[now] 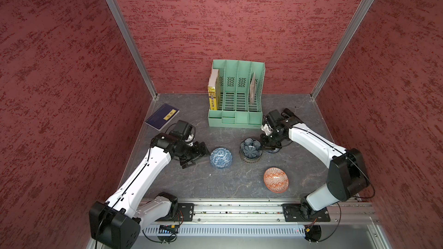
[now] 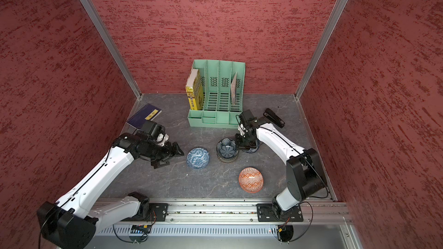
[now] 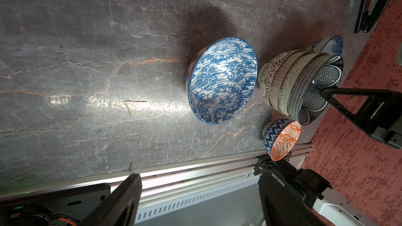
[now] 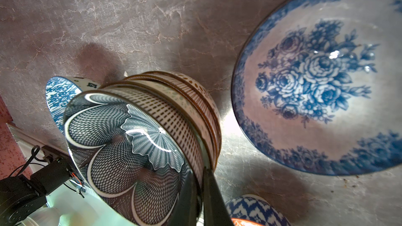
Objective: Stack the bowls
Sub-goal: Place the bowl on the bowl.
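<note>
A dark grey marbled worktop [image 1: 187, 188] seen from above, with two robot arms reaching in from its front edge. Near the middle stands a stack [image 3: 280, 79] of four nested bowls: white lattice, pink-striped, a second pale lattice, and a dark flower bowl [image 1: 250, 149] on top.

The right claw [image 4: 200, 176] comes down from above and is pinched tight on that top bowl's rim, one finger inside and one outside. The bowl looks seated in the stack, so this step is probably the setting-down. The next move would then be to let go and lift straight up without dragging the rim.

Three bowls wait loose:
- A blue rose bowl [image 4: 315, 77] sits just beside the stack on its right, mostly under the right wrist.
- A blue-and-white patterned bowl [image 1: 221, 158] sits just left of the stack, apart from it.
- An orange diamond bowl [image 1: 276, 179] lies nearer the front edge, right of centre.

The left claw [image 1: 199, 156] is spread wide and empty, just beside the patterned bowl.

A green file organiser [image 1: 236, 118] holding a yellow book [image 1: 212, 92] stands at the back edge, close behind the right arm. A black oblong object [image 2: 274, 117], perhaps a stapler, lies beside it. A navy notebook [image 1: 162, 116] lies near the back left corner. Both arms crowd the stack, so a knock is the likely risk.
</note>
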Available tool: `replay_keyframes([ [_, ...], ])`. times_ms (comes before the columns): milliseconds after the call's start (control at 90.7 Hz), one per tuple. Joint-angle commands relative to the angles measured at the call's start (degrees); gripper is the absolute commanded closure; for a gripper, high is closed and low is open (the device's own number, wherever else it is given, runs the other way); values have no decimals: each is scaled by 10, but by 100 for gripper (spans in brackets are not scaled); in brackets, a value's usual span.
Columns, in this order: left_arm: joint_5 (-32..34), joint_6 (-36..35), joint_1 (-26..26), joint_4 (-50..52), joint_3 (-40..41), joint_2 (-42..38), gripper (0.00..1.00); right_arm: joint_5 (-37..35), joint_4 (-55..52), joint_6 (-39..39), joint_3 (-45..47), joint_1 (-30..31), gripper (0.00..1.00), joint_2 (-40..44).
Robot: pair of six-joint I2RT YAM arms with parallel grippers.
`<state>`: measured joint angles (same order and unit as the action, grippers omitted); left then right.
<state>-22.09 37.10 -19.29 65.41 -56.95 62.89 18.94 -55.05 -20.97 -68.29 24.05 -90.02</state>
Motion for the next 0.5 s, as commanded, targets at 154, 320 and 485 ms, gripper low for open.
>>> replay_keyframes([
  [154,-6,-12,4,-11,6,1,12,18,11,4,-3,-5,83,-2],
  [320,-5,-11,4,-10,5,-2,12,15,9,5,-4,-5,81,-1],
  [485,-5,-11,4,-9,7,-5,12,13,7,4,-4,-5,80,5],
])
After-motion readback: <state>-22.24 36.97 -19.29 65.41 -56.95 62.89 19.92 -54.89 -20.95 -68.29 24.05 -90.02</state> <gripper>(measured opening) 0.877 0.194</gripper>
